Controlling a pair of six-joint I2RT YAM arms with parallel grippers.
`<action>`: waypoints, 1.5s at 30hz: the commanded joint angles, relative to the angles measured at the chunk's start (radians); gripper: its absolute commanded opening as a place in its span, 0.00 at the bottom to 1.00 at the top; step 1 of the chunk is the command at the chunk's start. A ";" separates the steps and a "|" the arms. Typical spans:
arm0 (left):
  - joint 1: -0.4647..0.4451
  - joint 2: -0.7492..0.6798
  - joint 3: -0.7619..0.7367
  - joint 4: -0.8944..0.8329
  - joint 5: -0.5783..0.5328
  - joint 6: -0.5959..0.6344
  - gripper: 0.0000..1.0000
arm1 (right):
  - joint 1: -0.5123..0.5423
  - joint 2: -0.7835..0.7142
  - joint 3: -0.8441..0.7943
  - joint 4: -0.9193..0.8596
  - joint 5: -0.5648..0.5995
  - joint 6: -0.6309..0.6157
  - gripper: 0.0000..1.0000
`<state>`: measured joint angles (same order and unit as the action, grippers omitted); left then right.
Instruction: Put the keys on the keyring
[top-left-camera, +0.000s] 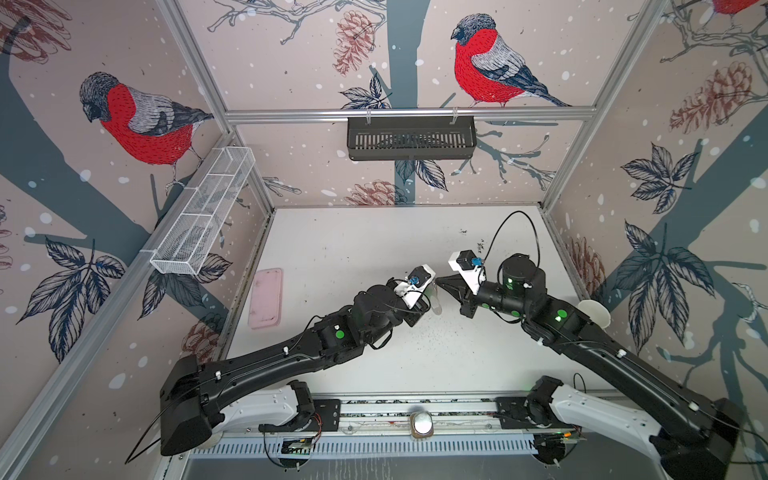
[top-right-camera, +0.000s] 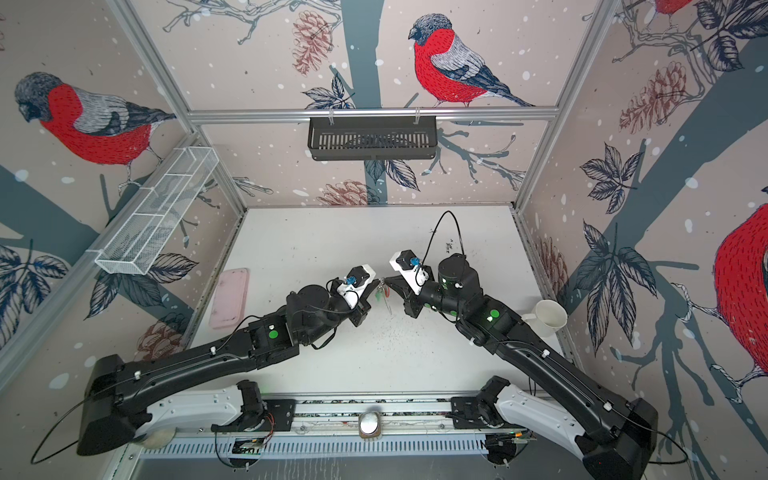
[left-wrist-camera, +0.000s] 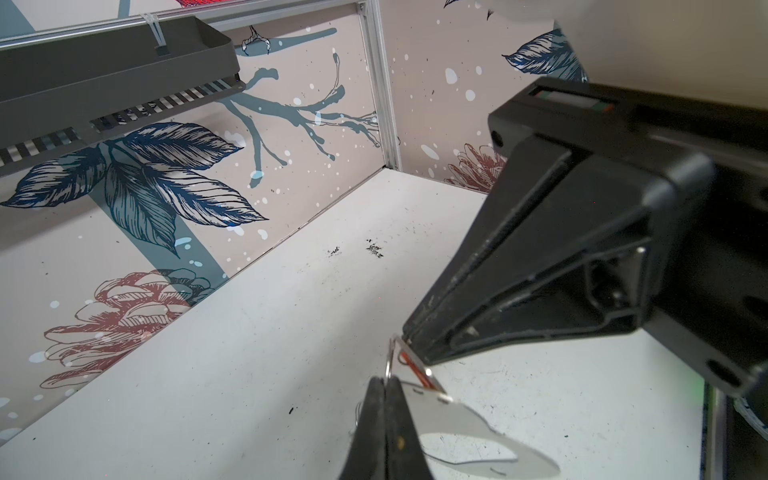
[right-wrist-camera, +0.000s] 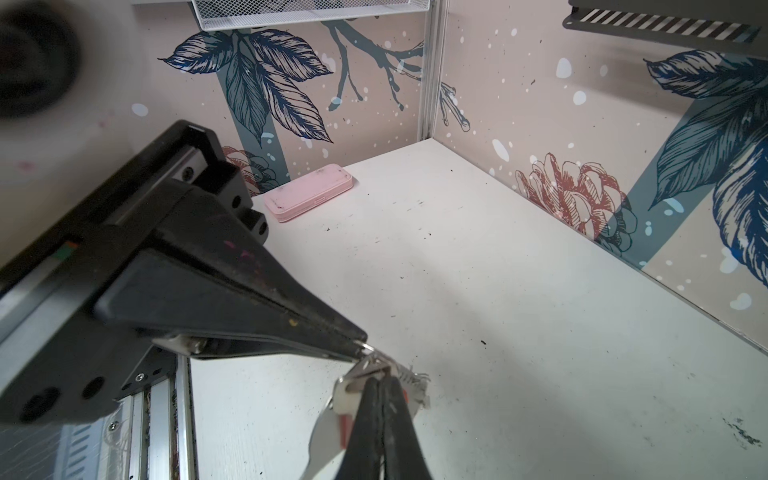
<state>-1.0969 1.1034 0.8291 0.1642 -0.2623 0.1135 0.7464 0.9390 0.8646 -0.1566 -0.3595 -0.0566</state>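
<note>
Above the middle of the scuffed white surface (left-wrist-camera: 249, 353), the left gripper (left-wrist-camera: 384, 380) is pinching a thin wire ring (left-wrist-camera: 390, 357); the right gripper (left-wrist-camera: 409, 340) is clamping a red-tagged metal key (left-wrist-camera: 417, 370); a flat curved keyring (left-wrist-camera: 465, 419) is dangling between.

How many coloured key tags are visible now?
2: a green tag, seen only in a top view, and a red-orange tag, both where the shut jaws meet. Others may be hidden.

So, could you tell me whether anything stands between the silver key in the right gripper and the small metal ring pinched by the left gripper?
Nothing visible does: the right gripper holds the toothed silver key right at the thin metal ring, apparently touching it, pinched by the left gripper.
</note>
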 joint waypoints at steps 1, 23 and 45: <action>-0.003 0.001 0.010 0.021 -0.004 0.009 0.00 | 0.012 0.011 0.010 -0.009 0.032 -0.012 0.00; -0.005 -0.027 -0.003 0.003 -0.130 -0.002 0.00 | -0.060 0.168 0.074 -0.147 0.316 0.152 0.00; -0.004 -0.083 -0.040 0.016 -0.123 -0.011 0.00 | -0.242 0.569 0.248 -0.496 0.438 0.282 0.00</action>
<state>-1.1007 1.0279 0.7940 0.1455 -0.3923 0.1089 0.5037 1.4879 1.1191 -0.6342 0.0746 0.2138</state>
